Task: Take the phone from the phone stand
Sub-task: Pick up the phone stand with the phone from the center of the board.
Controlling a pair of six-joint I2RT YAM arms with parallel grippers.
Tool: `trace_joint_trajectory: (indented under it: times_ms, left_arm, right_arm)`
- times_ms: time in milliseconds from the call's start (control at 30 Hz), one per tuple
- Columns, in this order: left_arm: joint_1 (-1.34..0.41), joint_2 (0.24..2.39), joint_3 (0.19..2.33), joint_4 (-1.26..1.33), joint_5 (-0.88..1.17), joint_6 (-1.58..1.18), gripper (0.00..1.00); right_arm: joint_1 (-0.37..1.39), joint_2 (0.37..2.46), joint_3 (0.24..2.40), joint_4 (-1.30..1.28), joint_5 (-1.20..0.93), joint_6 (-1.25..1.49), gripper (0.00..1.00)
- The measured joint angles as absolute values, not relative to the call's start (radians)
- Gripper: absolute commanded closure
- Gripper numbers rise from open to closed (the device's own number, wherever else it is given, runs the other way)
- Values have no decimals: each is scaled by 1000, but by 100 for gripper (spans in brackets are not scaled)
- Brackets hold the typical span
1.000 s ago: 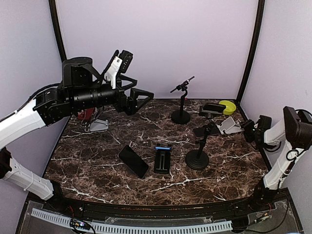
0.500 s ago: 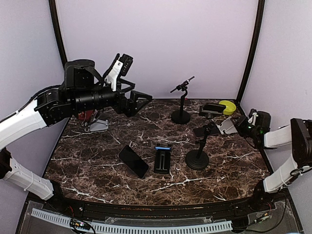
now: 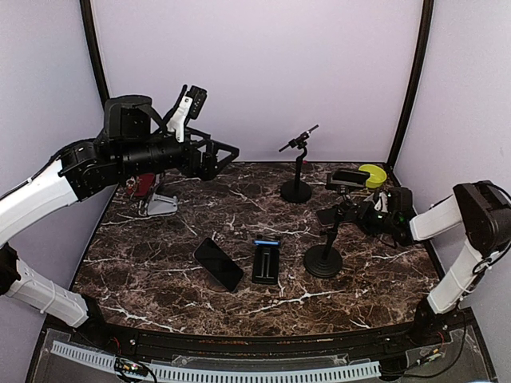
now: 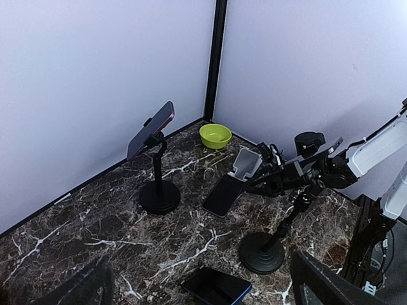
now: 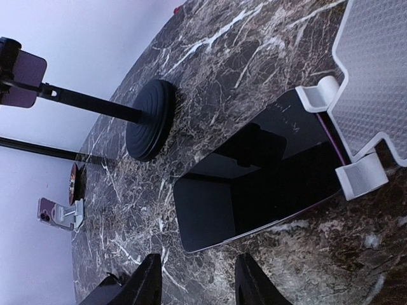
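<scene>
Near the phone (image 5: 254, 184), the right gripper (image 5: 198, 262) stands parted, seemingly empty: clear from its wrist, unclear overhead.

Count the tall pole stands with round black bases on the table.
2. The rear stand is at the back centre of the table. The near stand is right of centre, closer to the front. None appears hidden.

Polished brown marble, white-veined, for the table (image 5: 254, 51). Mirror-glossy black glass on the phone (image 5: 254, 184). Matt white plastic, dimpled, on the phone stand (image 5: 372, 82) at its 2 o'clock. Matt black ribbed base (image 5: 149, 121) at 10 o'clock.
</scene>
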State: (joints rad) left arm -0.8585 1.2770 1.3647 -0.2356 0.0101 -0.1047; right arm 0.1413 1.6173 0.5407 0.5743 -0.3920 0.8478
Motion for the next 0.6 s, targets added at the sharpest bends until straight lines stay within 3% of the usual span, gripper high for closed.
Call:
trace_joint_trajectory:
  times_ms: [200,600]
  left_arm:
    - [-846,1277,1351,-234,18,-117,1]
    - [-837,1274,1335,-234,26,-121,1]
  right_arm:
    - [204,1677,563,569,-336,852,69]
    - [300,1844,675,594,-290,869,69]
